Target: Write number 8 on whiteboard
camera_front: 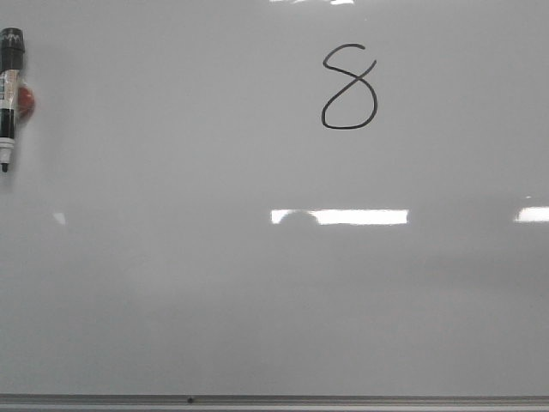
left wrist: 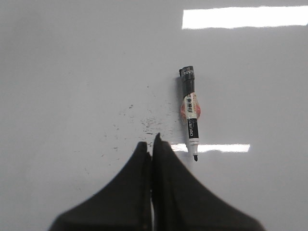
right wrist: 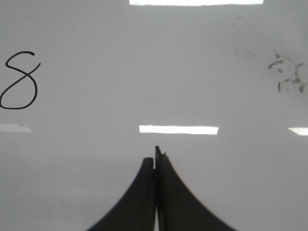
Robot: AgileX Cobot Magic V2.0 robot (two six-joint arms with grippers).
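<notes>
A thin black number 8 (camera_front: 349, 88) is drawn on the whiteboard (camera_front: 257, 300), upper middle in the front view; it also shows in the right wrist view (right wrist: 20, 81). A black-and-white marker (camera_front: 9, 94) lies uncapped on the board at the far left, and shows in the left wrist view (left wrist: 191, 113). My left gripper (left wrist: 152, 144) is shut and empty, just beside the marker's tip, apart from it. My right gripper (right wrist: 155, 156) is shut and empty, over bare board to the side of the 8. Neither gripper shows in the front view.
The board's grey metal frame (camera_front: 274, 401) runs along the bottom of the front view. Faint ink smudges mark the board near the left gripper (left wrist: 151, 122) and in the right wrist view (right wrist: 288, 72). Bright light reflections (camera_front: 339, 216) cross the board.
</notes>
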